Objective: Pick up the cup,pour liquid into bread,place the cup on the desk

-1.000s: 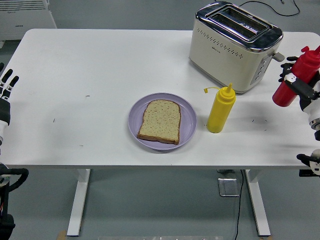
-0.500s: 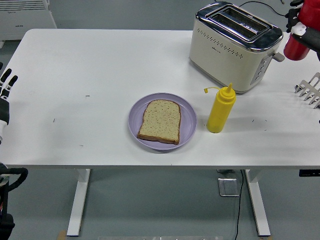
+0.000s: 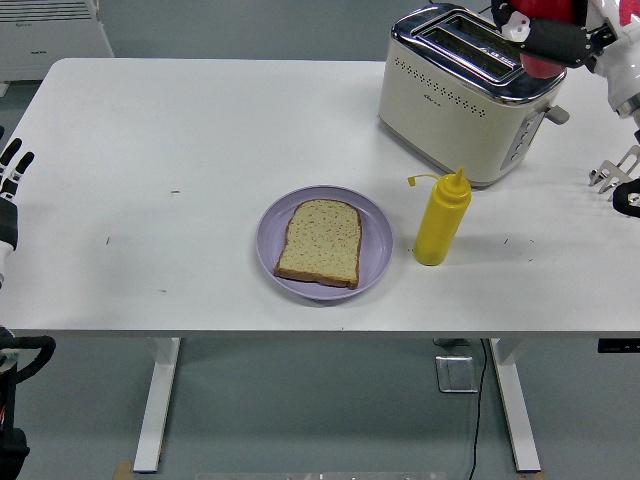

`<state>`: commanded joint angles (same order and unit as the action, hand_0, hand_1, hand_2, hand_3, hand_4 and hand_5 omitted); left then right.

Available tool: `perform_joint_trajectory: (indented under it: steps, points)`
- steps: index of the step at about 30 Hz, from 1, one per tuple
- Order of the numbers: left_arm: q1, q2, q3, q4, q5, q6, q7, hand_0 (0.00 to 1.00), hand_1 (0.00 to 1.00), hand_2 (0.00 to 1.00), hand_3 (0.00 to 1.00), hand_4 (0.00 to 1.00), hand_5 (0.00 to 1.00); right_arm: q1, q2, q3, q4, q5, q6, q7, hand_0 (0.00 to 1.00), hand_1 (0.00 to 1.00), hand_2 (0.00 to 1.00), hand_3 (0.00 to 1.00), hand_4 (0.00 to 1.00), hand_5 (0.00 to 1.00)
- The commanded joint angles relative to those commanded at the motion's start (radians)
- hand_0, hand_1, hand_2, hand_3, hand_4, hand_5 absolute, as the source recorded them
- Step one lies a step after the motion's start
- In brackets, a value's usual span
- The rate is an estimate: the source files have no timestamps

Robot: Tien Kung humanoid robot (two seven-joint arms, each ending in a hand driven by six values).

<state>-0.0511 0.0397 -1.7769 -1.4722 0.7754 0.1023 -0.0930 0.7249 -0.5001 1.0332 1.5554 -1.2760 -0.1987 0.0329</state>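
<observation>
White table [image 3: 200,130]: right hand [image 3: 560,38] grips red bottle [image 3: 545,12] above toaster [image 3: 468,92]; yellow bottle [image 3: 441,218] beside plated bread [image 3: 320,242].

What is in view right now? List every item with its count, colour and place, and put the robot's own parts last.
table: one, white, fills most of the view.
plate: one, lilac, near the table's middle front.
bread slice: one, tan with brown crust, flat on the plate.
yellow bottle: one, yellow, upright just right of the plate, cap off and hanging by its strap.
toaster: one, cream and chrome, far right of the table.
red bottle: one, red, held high above the toaster, partly cut off.
left hand: black, resting at the left edge.
right hand: black and white, top right, grasping the red bottle.
</observation>
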Motion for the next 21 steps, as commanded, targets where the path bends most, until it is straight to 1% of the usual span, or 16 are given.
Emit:
perform_joint_trajectory:
  steps: [2,3,8,9,13,14,15,20,21]
  points:
    - [0.001,-0.001,0.000,0.000,0.000,0.000,0.000,0.720,0.764,0.812,0.723,0.674,0.998,0.045,-0.002,-0.048,-0.016,-0.065,0.004,-0.020,0.077,0.185,0.332,0.408,0.487,0.103]
    - [0.001,-0.001,-0.001,0.000,0.000,0.000,0.000,0.720,0.765,0.812,0.723,0.674,0.998,0.052,-0.002,-0.055,-0.019,-0.078,0.006,-0.024,0.086,0.185,0.335,0.415,0.479,0.134]
    - [0.003,-0.002,-0.003,0.001,-0.001,0.000,0.000,0.720,0.765,0.812,0.723,0.674,0.998,0.134,0.000,-0.152,-0.063,-0.234,0.019,-0.057,0.086,0.185,0.335,0.415,0.479,0.134]
    - [0.003,-0.003,-0.002,0.001,-0.001,0.000,0.000,0.720,0.765,0.811,0.722,0.673,0.998,0.153,0.002,-0.175,-0.076,-0.269,0.016,-0.064,0.092,0.188,0.338,0.417,0.488,0.162]
    - [0.005,-0.005,-0.003,0.002,-0.002,0.001,0.001,0.720,0.765,0.811,0.722,0.673,0.998,0.200,0.005,-0.237,-0.108,-0.401,0.010,-0.082,0.092,0.188,0.338,0.417,0.488,0.162]
    - [0.005,-0.005,-0.003,0.003,-0.003,0.001,0.001,0.720,0.765,0.811,0.722,0.673,0.998,0.215,0.005,-0.256,-0.116,-0.438,0.008,-0.089,0.092,0.188,0.338,0.417,0.488,0.162]
    - [0.006,-0.006,-0.003,0.003,-0.003,0.001,0.001,0.720,0.764,0.811,0.722,0.673,0.998,0.231,0.004,-0.275,-0.124,-0.482,0.008,-0.094,0.115,0.208,0.359,0.429,0.492,0.175]
    - [0.007,-0.004,-0.007,0.003,-0.004,0.001,0.000,0.720,0.764,0.811,0.722,0.673,0.998,0.299,-0.002,-0.353,-0.158,-0.696,0.017,-0.106,0.115,0.208,0.359,0.429,0.492,0.175]
    - [0.007,-0.004,-0.007,0.003,-0.004,0.001,0.000,0.719,0.764,0.811,0.722,0.673,0.998,0.311,-0.003,-0.365,-0.162,-0.734,0.020,-0.105,0.129,0.231,0.378,0.434,0.492,0.180]
